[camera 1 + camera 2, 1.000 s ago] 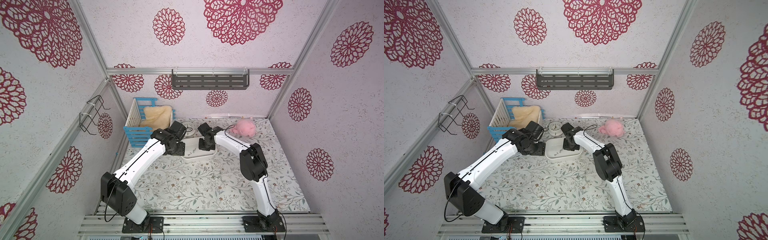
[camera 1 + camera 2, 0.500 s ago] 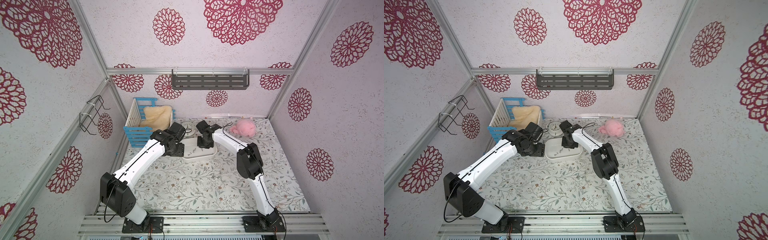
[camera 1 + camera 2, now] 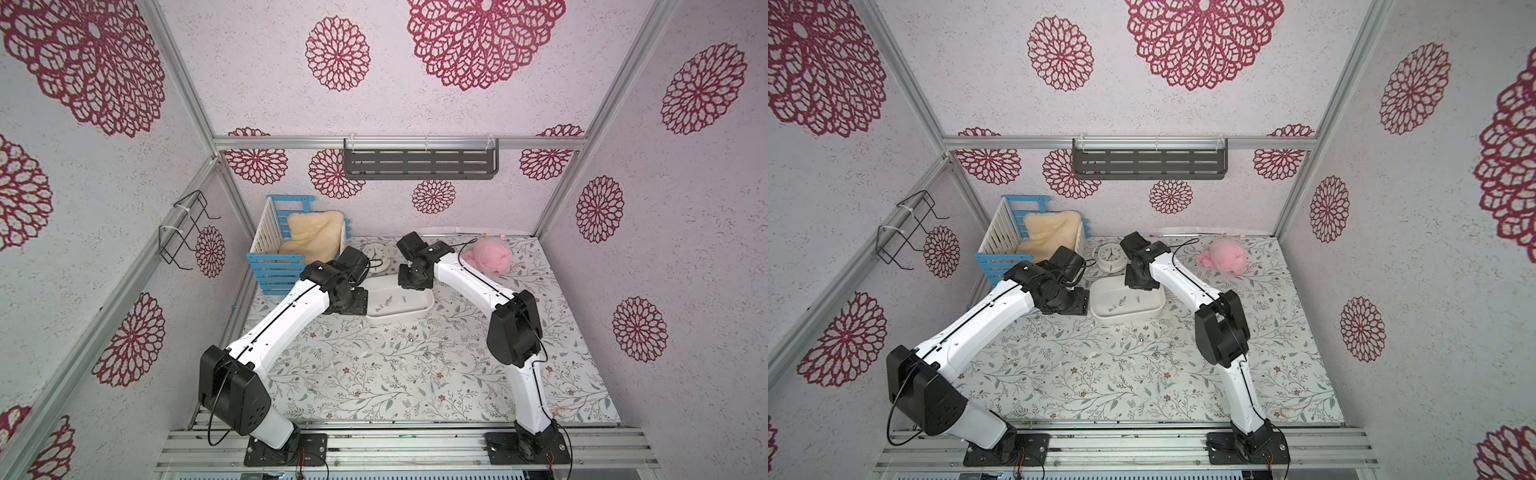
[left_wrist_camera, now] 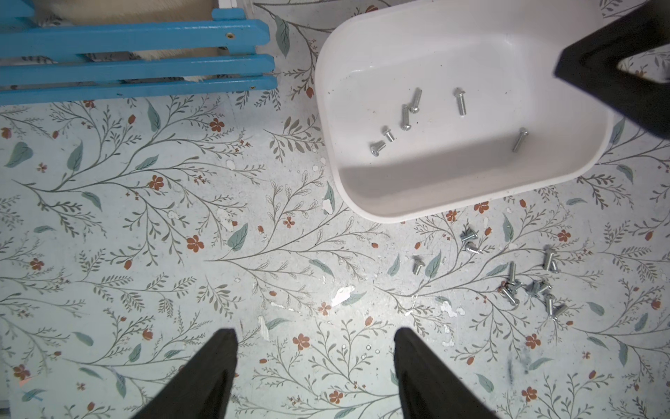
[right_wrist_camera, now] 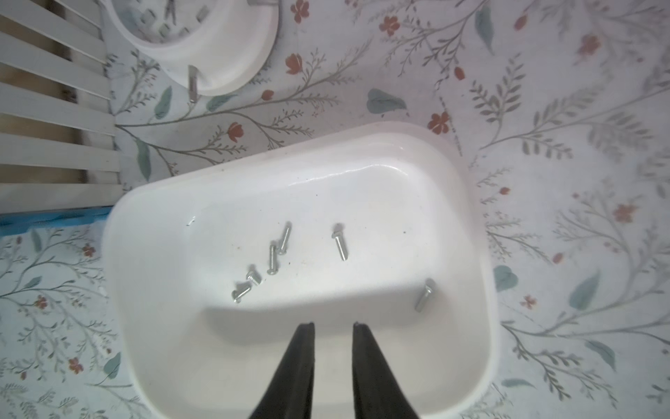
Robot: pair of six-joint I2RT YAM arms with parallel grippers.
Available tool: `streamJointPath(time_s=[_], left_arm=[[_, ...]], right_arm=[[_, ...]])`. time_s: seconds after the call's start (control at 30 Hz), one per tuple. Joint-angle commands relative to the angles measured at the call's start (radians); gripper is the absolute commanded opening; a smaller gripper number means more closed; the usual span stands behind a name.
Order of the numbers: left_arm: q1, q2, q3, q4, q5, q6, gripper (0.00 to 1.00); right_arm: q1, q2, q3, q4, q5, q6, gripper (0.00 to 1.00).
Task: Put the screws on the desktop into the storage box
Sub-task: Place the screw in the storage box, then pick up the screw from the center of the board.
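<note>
The white storage box (image 3: 424,309) (image 3: 1128,318) stands at the back middle of the desktop (image 3: 374,386). Several silver screws (image 4: 406,116) (image 5: 272,258) lie in it. More screws (image 4: 511,286) lie scattered on the desktop in front of the box, small in a top view (image 3: 432,353). My right gripper (image 5: 333,324) (image 3: 409,283) hangs over the box's far edge, slightly open, with nothing between its fingers. My left gripper (image 4: 315,332) (image 3: 353,303) hovers over bare desktop just left of the box, open and empty.
A blue-and-white slatted crate (image 3: 286,253) with a cream fleece stands at the back left. Next to it lies a round white clock (image 3: 376,255). A pink plush (image 3: 490,257) sits at the back right. On the walls hang a grey shelf (image 3: 419,164) and a wire rack (image 3: 183,232).
My right gripper's jaws have parted from shut to slightly open, and its wrist has risen a little, nearly straight up, over the box. The left arm has hardly moved.
</note>
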Motion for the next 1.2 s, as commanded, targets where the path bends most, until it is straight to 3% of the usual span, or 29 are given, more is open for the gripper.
streamJointPath(time_s=[0.0, 0.57, 1.17], left_arm=[[-0.010, -0.026, -0.016, 0.025, 0.011, -0.018, 0.73], [-0.072, -0.036, -0.088, 0.025, 0.059, -0.017, 0.73], [-0.162, 0.069, -0.073, 0.090, 0.125, -0.048, 0.65]], right_arm=[[0.015, -0.144, -0.058, 0.039, 0.049, 0.031, 0.24], [0.044, -0.560, -0.615, 0.245, 0.062, 0.177, 0.25], [0.035, -0.692, -0.791, 0.216, 0.081, 0.211, 0.26]])
